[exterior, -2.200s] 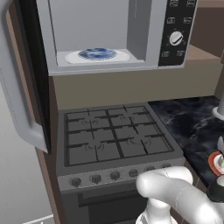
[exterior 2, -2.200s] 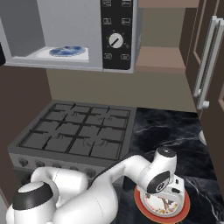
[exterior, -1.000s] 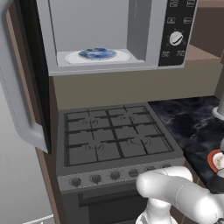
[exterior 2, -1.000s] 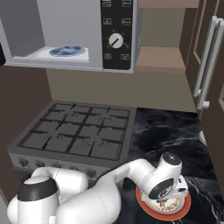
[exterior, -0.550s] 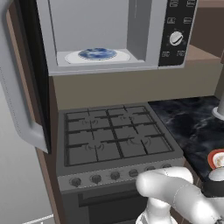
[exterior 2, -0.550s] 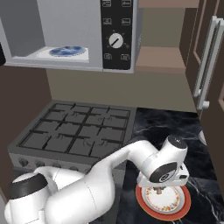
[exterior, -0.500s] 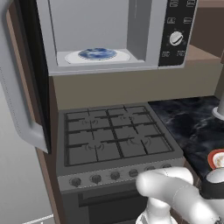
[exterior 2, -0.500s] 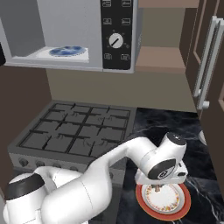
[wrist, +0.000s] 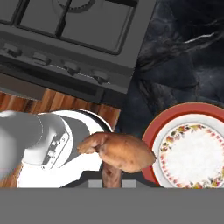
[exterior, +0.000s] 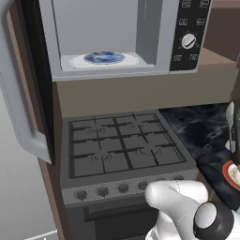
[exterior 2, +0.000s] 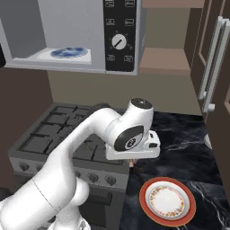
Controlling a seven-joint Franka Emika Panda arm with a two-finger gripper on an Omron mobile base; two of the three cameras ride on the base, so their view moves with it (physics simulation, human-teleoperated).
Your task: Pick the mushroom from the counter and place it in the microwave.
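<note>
Where the hand view looks straight down, the mushroom (wrist: 120, 153) sits nearest the lens, a reddish-brown cap w/ a short stem pinched between the gripper (wrist: 113, 177) fingertips at the bottom edge, so the fingers are closed on it and it hangs clear of the surfaces below. In the right base view the gripper (exterior 2: 132, 162) is carried low under the white wrist, w/ a small brown bit of the mushroom (exterior 2: 131, 163) showing just beneath it, above the front edge of the counter (exterior 2: 179, 148) beside the hob (exterior 2: 58, 130). Below and to the right lies a red-rimmed dish (exterior 2: 167, 200) w/ pale patterned centre, resting on the dark marbled slab; same dish (wrist: 190, 153) appears just beside the mushroom in the hand view. Hob knobs (wrist: 72, 68) run along the stove front. Farther back and higher, the microwave (exterior 2: 76, 33) stands open, its door (exterior: 21, 89) swung to the left, w/ a blue patterned plate (exterior: 104, 57) on the white turntable (exterior: 77, 61) inside. Control panel w/ white dial (exterior 2: 118, 42) is on the right side of the cavity.
</note>
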